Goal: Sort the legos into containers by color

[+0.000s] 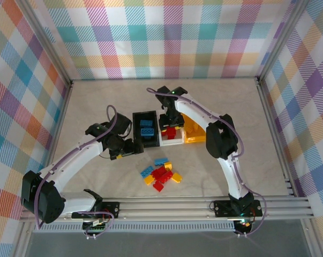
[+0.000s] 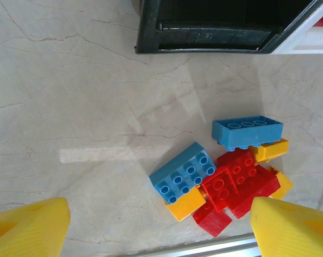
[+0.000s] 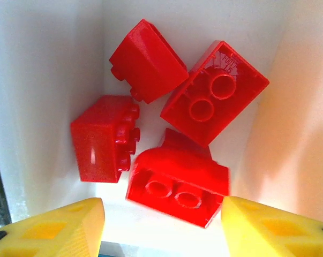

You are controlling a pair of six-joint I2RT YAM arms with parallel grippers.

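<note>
Right claw (image 3: 161, 201): hangs inside the white bin (image 3: 49, 64), fingers spread, pinching nothing. Four red bricks (image 3: 215, 91) lie on the bin floor. The lowest red brick (image 3: 177, 184), at 6 o'clock, sits between the fingers and looks slightly blurred. There is a clear gap on its 9 o'clock side; whether the other finger touches it I cannot tell. Judged step: letting a red brick go into the white bin.

Left claw (image 2: 158, 201): spread wide and empty, hovering over bare worktop, at 9 o'clock of the loose pile (image 2: 231, 182) that lies at 6 o'clock of the bins.

Black bin (image 1: 135, 128): at 9 o'clock of the white one, holds blue bricks. Yellow-orange bin (image 1: 196, 138): at 3 o'clock of it.

Doing it well:
- Spread the right claw fully before lifting, so the brick does not ride up on a finger.
- Rise straight up. The bin walls stand close on both sides and the three bins touch, so a sideways drag would likely shove the row.
- Next pick for the left claw: the blue brick (image 2: 247, 131) at 12 o'clock of the pile. It lies on its side with open faces; the others are wedged together.
</note>
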